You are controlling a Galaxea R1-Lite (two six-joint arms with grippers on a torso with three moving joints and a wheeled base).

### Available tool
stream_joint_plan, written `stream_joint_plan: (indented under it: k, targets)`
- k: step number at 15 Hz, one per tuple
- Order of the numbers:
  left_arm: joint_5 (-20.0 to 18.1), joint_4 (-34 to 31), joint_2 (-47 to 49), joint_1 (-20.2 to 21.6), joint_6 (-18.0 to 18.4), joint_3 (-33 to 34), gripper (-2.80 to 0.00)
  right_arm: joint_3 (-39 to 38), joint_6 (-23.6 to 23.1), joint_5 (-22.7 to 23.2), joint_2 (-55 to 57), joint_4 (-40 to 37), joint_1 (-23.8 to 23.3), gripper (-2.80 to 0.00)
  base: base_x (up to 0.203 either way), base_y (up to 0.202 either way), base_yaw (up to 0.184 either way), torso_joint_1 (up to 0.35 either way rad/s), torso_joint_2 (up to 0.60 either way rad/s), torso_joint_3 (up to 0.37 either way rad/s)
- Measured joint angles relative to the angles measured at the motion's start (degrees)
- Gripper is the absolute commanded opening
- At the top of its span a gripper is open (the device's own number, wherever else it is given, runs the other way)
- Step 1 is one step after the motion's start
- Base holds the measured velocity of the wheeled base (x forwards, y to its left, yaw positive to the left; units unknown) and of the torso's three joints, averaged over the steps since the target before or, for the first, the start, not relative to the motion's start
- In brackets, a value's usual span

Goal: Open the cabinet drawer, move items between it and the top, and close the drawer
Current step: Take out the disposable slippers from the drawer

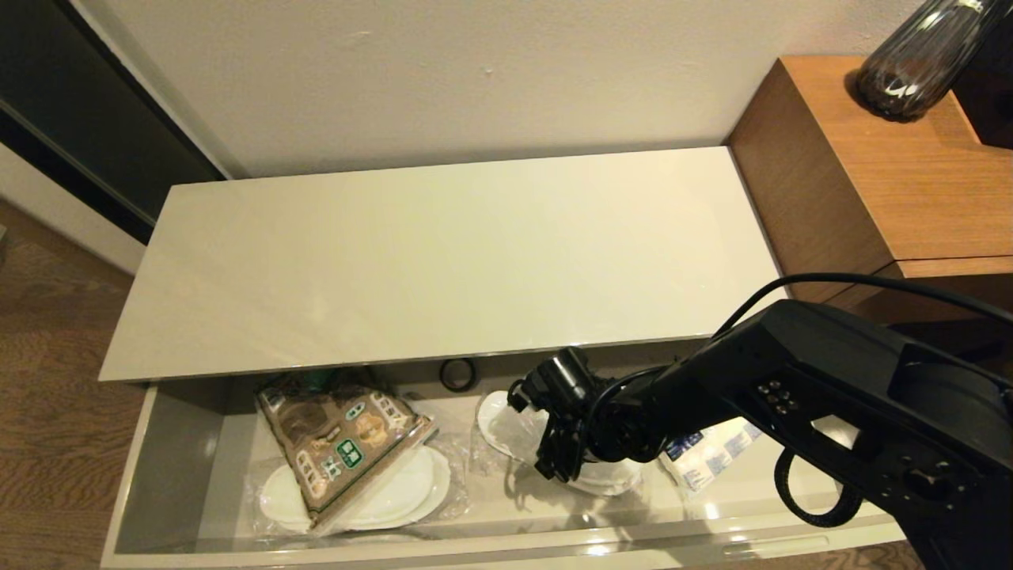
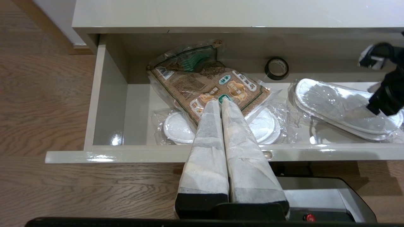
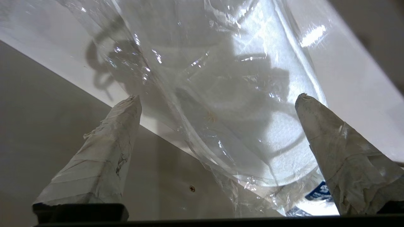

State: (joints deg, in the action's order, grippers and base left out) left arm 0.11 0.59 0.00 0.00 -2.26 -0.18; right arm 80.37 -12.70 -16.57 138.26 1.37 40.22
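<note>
Cabinet drawer (image 1: 158, 443) pulled out. We see right gripper (image 3: 217, 101) inside, fingers (image 3: 107, 151) spread wide over wrapped slippers (image 2: 334, 107) near drawer's middle. Snack bag (image 1: 340, 435) toward left end, tape roll (image 1: 459, 374) at back wall, tissue pack (image 1: 708, 455) near right end. Left gripper (image 2: 221, 102) pressed closed, empty, before drawer front.

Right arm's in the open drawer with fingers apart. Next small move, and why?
Probably lower a little and close on the wrapped slippers: the right gripper hangs open over them, fingers either side of the wrapper, nothing held yet. The top awaits items. The left gripper is shut outside the drawer.
</note>
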Motion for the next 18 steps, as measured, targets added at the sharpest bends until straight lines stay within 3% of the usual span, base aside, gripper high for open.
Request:
stream_joint_plan:
  k: [4,18]
  targets:
    - [0.0,0.0,0.0,0.0,0.0,0.0,-2.80,-0.7,0.2,-1.2,1.9,5.6,0.5,0.00,0.000,0.000,0.000,0.000,0.00,0.000]
    - [0.0,0.0,0.0,0.0,0.0,0.0,-2.80,-0.4,2.8,-3.2,3.9,6.9,2.1,0.00,0.000,0.000,0.000,0.000,0.00,0.000]
